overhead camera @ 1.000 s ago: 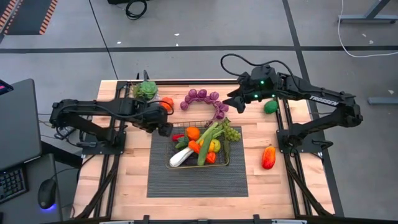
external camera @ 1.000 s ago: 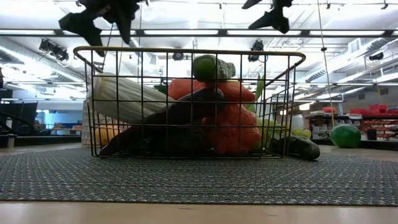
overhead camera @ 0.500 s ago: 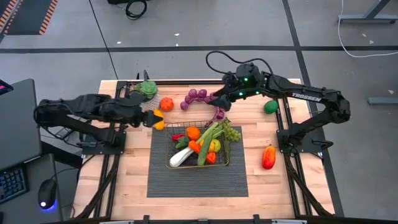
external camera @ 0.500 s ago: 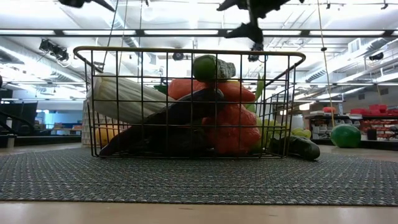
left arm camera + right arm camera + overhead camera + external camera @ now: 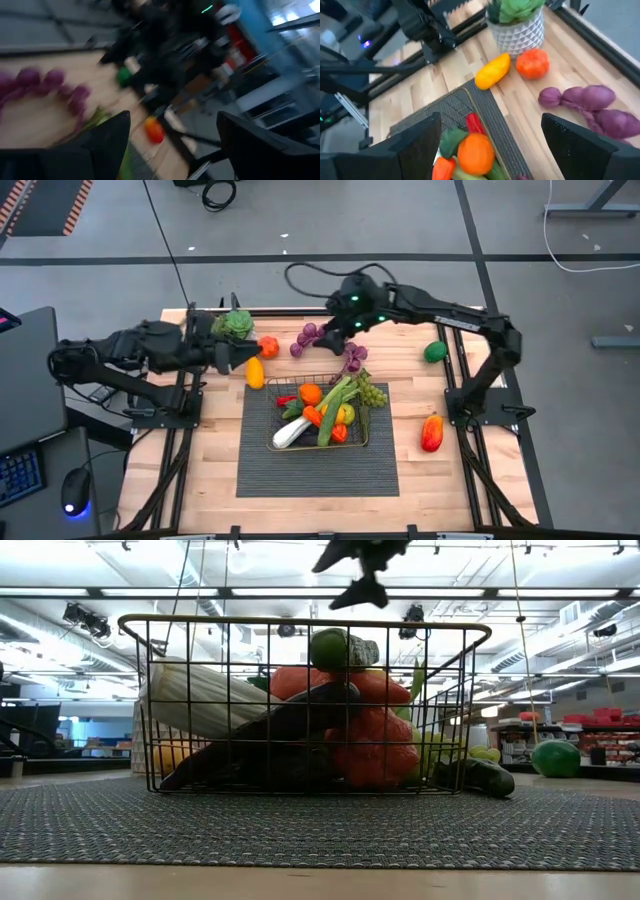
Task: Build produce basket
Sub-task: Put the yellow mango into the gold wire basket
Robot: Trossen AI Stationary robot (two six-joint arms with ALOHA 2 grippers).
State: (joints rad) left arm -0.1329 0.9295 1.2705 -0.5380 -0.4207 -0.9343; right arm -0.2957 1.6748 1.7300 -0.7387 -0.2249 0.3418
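Observation:
The brass wire basket (image 5: pixel 355 442) stands on the dark ribbed mat (image 5: pixel 380 470), holding a leek (image 5: pixel 292 430), an orange (image 5: pixel 311 393), green grapes (image 5: pixel 373 394) and other toy produce. A string of purple onions, an orange tomato (image 5: pixel 268 346) and a yellow fruit (image 5: pixel 255 372) lie on the table far and left of the basket. My right gripper (image 5: pixel 334 330) hangs open and empty above the purple onions (image 5: pixel 592 102). My left gripper (image 5: pixel 243 358) is open and empty high above the table. The left wrist view is blurred.
A green succulent in a white pot (image 5: pixel 237 326) stands at the far left edge. A green fruit (image 5: pixel 434 352) and a red-orange pepper (image 5: pixel 432 432) lie on the right of the table. Bare wood lies near the front edge.
My left gripper has drawn back from over the basket's far left corner toward the table's left and far edge, uncovering the yellow fruit on the table. My right gripper has swept along the far side toward the table's left, to above the purple onions.

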